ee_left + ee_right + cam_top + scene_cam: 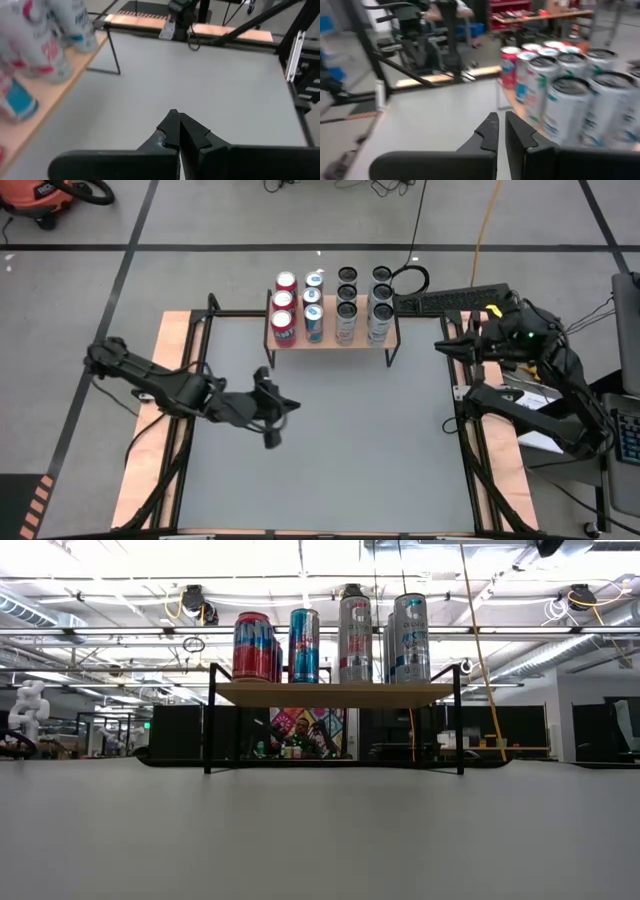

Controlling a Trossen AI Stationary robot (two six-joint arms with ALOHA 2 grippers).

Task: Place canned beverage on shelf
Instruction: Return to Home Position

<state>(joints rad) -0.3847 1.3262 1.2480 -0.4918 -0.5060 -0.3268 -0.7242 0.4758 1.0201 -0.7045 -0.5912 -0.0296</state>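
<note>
- The shelf (329,340) stands at the far middle of the grey table (330,465). It carries twelve cans in four columns of three: red cans (283,302) on the left, then white-blue cans (313,300), then two columns of silver cans (347,293) with dark tops.
- Only the high view shows that each column is three deep. The low view, level with the table, shows the front can of each column standing upright on the light-brown top, which is raised on thin black legs. Of the arms it shows only the dark tip of the right gripper, at the top edge.
- The left gripper (285,406) hangs over the left-middle of the table, in front of the shelf and well apart from it.
- The high view does not make its fingers clear, but the left wrist view does. The two dark fingers (167,131) are clenched tip against tip with nothing between them. Bare table lies ahead, and the shelf's edge with blurred cans lies off to one side.
- The right gripper (445,346) sits at the table's right edge, just beside the shelf's right end.
- In the right wrist view its fingers (489,131) are drawn almost together, with only a sliver of gap, and they grasp nothing. The silver cans show close by, with the white-blue and red ones beyond them.
</note>
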